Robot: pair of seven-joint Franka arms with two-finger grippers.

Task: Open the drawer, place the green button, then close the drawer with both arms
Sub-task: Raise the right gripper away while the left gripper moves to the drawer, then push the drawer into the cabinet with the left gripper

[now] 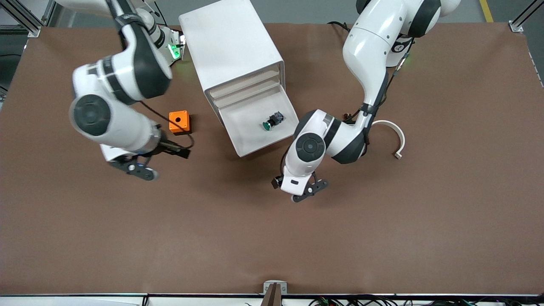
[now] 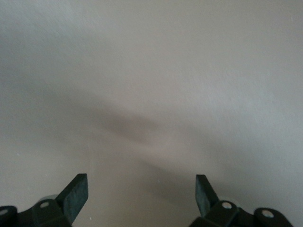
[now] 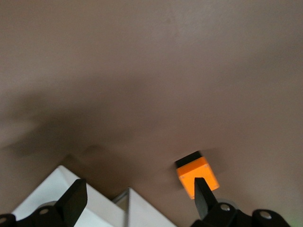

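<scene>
The white cabinet (image 1: 231, 51) stands at the middle of the table's robot side. Its lowest drawer (image 1: 248, 140) is pulled out toward the front camera. The green-capped button (image 1: 272, 120) lies on its side inside the drawer. My left gripper (image 1: 304, 192) is open and empty over the bare table, just nearer the camera than the drawer's corner; the left wrist view shows its gripper (image 2: 142, 194) over bare table only. My right gripper (image 1: 137, 168) is open and empty, over the table near the orange box. In the right wrist view this gripper (image 3: 139, 198) faces mostly bare table.
An orange box with a hole (image 1: 179, 122) sits beside the drawer toward the right arm's end; it also shows in the right wrist view (image 3: 196, 177). A white curved half-ring (image 1: 394, 137) lies toward the left arm's end. Brown table (image 1: 272, 238) extends toward the camera.
</scene>
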